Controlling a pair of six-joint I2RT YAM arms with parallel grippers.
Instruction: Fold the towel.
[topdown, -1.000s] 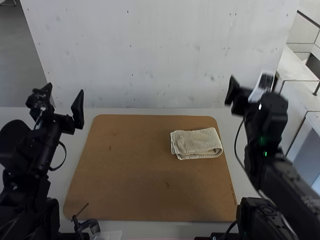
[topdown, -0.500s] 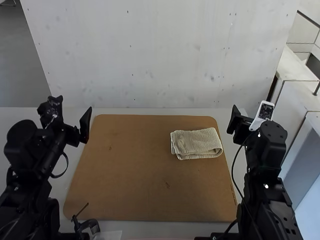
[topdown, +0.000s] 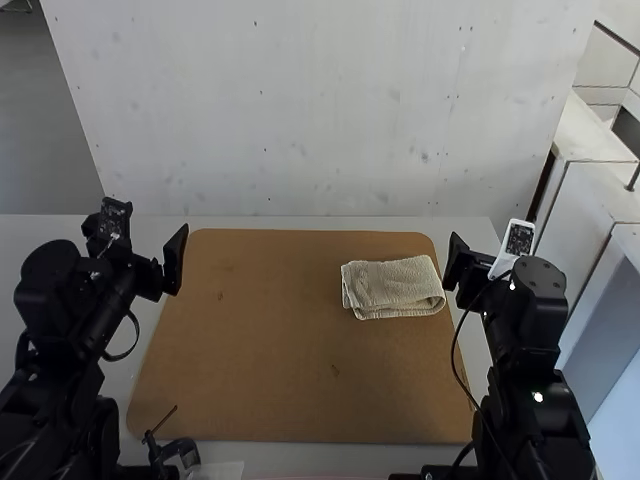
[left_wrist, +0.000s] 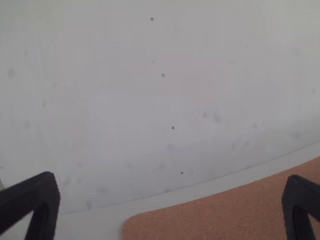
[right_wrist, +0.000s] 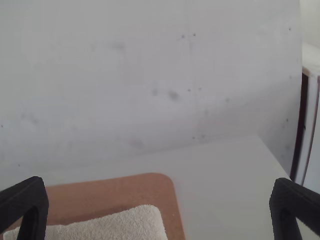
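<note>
The left gripper (topdown: 146, 242) is open above the table by the board's far left corner, well away from the towel. The right gripper (topdown: 484, 252) is open too, just right of the towel and raised. The beige towel (topdown: 393, 288) lies folded into a small, layered rectangle on the right half of the board, with a rounded fold at its right end. In the left wrist view, the gripper (left_wrist: 171, 202) has its black fingers wide apart. The right wrist view has the gripper (right_wrist: 160, 202) spread wide, with part of the towel (right_wrist: 117, 227) low between its fingers.
A brown board (topdown: 270, 340) covers the middle of the pale table (topdown: 300, 222). Behind it rises a pale wall (topdown: 320, 110). White cabinets (topdown: 595, 220) stand at the right, and a small black clamp-like item (topdown: 172, 450) is near the front left.
The right arm has swung back and down in the high view, its gripper now nearer the towel's right side. The left gripper has shifted slightly right and nearer. The towel has stayed put.
</note>
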